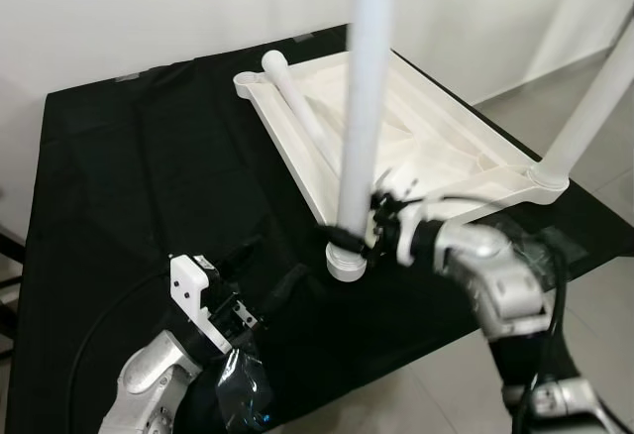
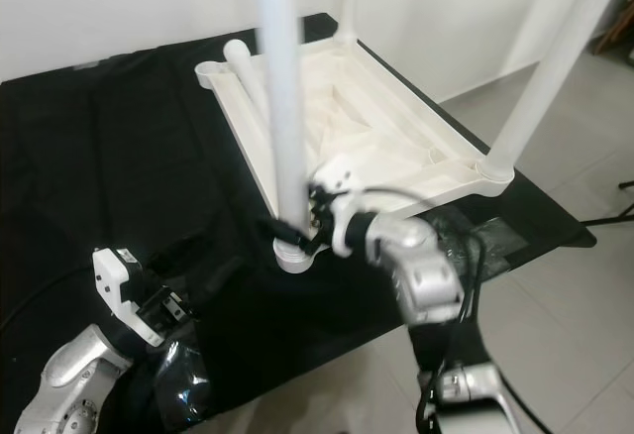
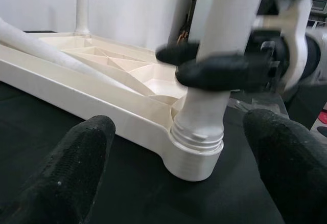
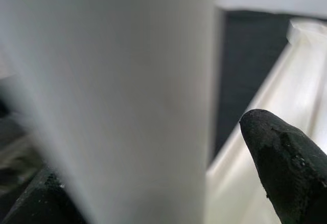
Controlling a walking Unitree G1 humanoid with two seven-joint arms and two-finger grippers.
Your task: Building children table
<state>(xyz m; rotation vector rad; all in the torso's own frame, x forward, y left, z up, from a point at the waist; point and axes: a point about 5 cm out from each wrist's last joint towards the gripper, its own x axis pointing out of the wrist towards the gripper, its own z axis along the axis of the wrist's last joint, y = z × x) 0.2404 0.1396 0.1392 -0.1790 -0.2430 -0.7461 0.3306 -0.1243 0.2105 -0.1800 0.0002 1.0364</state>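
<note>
Right end effector [image 1: 359, 239] open around upright leg [image 1: 363, 107] at tabletop [image 1: 436, 137] corner.

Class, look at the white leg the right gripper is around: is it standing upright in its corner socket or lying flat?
Upright: the leg rises from the corner socket of the tabletop, with the right gripper open around it near its base.

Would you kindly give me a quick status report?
Right gripper open around near table leg, seated in tabletop socket. Left gripper open, alongside. One leg lying loose on tabletop.
</note>
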